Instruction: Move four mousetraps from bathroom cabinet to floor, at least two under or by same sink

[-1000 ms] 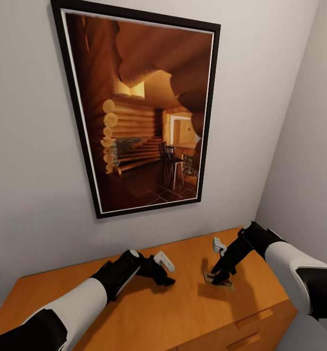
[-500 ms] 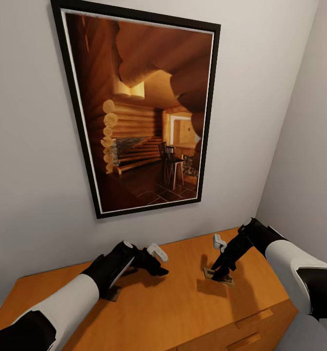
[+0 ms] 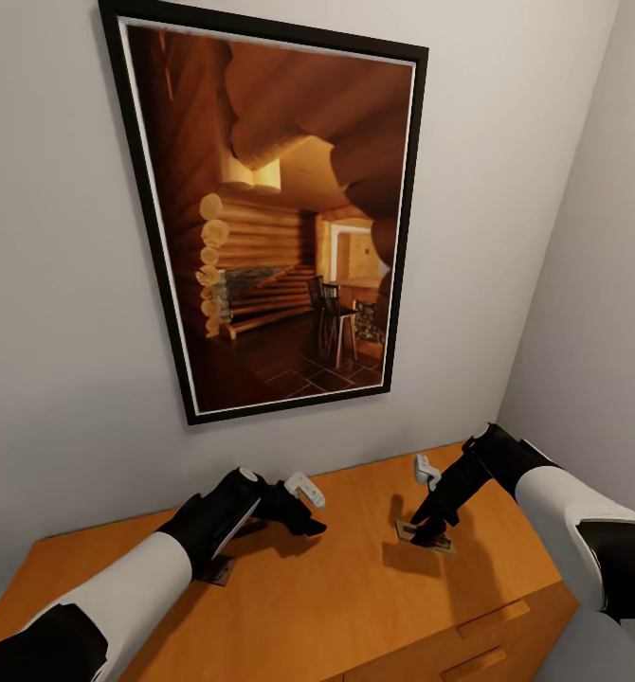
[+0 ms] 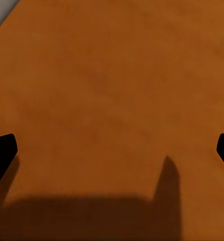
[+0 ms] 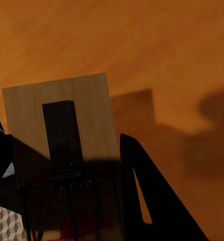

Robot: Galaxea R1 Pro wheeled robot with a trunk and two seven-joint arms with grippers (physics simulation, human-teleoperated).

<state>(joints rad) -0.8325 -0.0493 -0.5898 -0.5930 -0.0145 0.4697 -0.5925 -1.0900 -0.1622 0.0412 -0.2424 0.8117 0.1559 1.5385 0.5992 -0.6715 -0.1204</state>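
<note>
Mousetrap [image 3: 422,537]: just above the cabinet [image 3: 355,606] worktop, between the right gripper's fingers.
Right gripper: fingers hold the mousetrap.
Left gripper [image 3: 310,524]: jaws spread wide, empty, over the worktop beside the mousetrap.
Second mousetrap [image 3: 218,570]: beneath the left forearm.

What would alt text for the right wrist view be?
A mousetrap, a tan board with a dark rectangular part, is held just above the orange-brown cabinet top between the fingers of the right gripper, one black fingertip beside the board's edge.

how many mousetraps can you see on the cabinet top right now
1: a mousetrap beside the left forearm; another is held just above the top in the right gripper. Others may be hidden.
</note>
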